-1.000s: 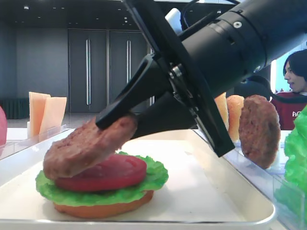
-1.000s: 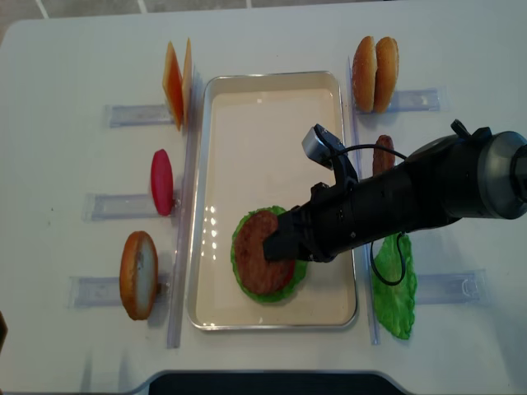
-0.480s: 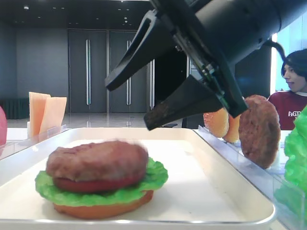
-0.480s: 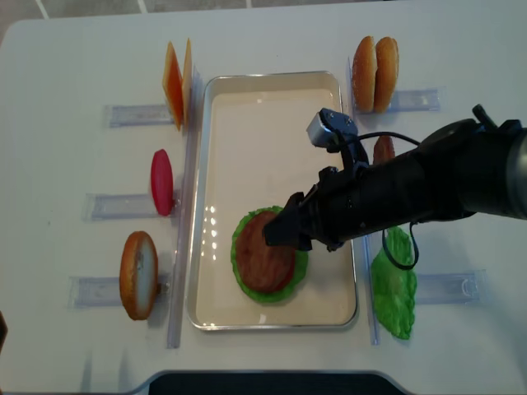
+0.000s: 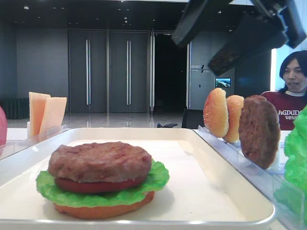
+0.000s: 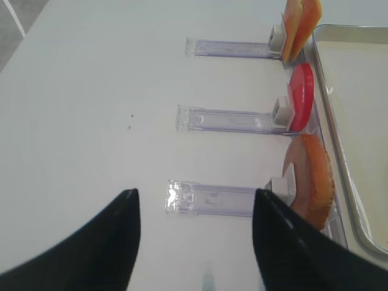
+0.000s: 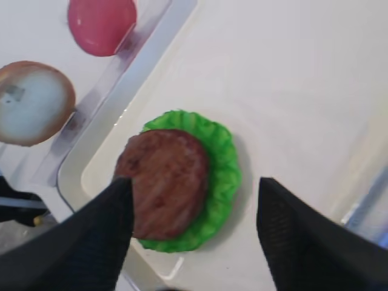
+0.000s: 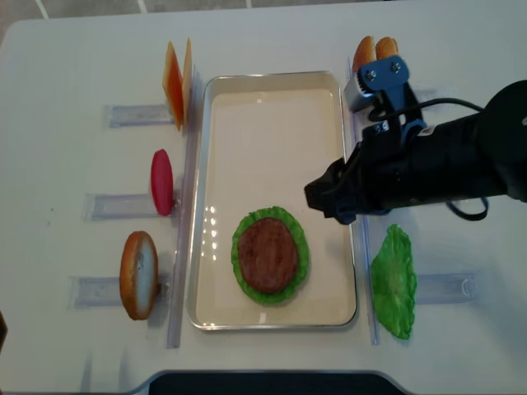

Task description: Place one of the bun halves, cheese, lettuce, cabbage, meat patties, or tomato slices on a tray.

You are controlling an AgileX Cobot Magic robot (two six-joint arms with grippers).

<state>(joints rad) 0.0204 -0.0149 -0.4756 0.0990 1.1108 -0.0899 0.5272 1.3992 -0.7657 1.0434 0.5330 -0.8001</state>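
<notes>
patty: round reddish-brown grainy meat patty (image 5: 100, 160) lies flat on top of the stack, level, over the red tomato slice (image 5: 98, 184).
stack: bright green ruffled lettuce leaf (image 7: 223, 173) under the tomato, orange-golden bun half (image 5: 103, 210) at the bottom; all on the large cream-white rectangular tray (image 8: 272, 107), towards its near end.
right gripper: black right gripper (image 7: 193, 233) hangs above and to the right of the stack with jaws spread wide, nothing between them, clear of the patty.
left gripper: black left gripper (image 6: 194, 239) parted wide and empty, over bare white table (image 6: 91, 91) beside the clear plastic holders (image 6: 227, 120).
step in hand: release looks done; retreat is what remains.
how to do it well: lift straight up, keep jaws wide, avoid brushing the patty edge so the stack stays centred.
risk: sideways drag could slide the patty off the smooth tomato.
spares: upright second patty (image 5: 259, 130) and two bun halves (image 5: 224, 115) stand in holders right of the tray; loose green lettuce (image 8: 394, 280) lies just beside its right rim.
</notes>
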